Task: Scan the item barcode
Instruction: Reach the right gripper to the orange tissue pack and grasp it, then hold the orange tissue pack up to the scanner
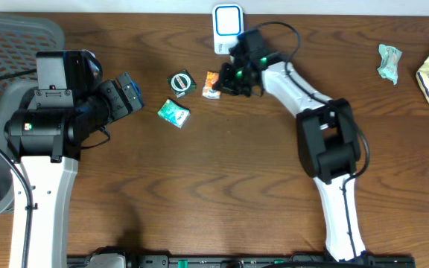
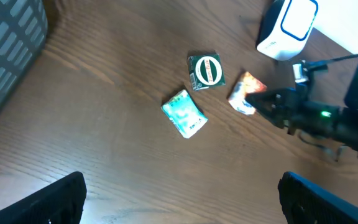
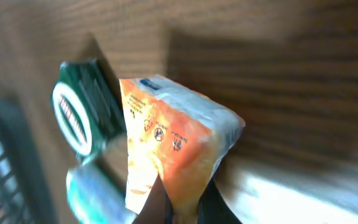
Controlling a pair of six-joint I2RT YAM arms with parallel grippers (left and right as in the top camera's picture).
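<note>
One orange-and-white packet (image 3: 173, 149) is pinched at its edge by the closed right gripper (image 1: 223, 83), near the white-and-blue scanner (image 1: 228, 26). Small symbols are printed on the packet, but its text is too blurred to read. Just beside it lies a dark green packet (image 1: 181, 82) with a white oval label, lettering illegible, and a teal packet (image 1: 173, 113) lies near that. The left gripper (image 1: 131, 91) hangs wide open, holding nothing, well apart from the orange packet. A grey basket (image 1: 13, 45) sits far left.
</note>
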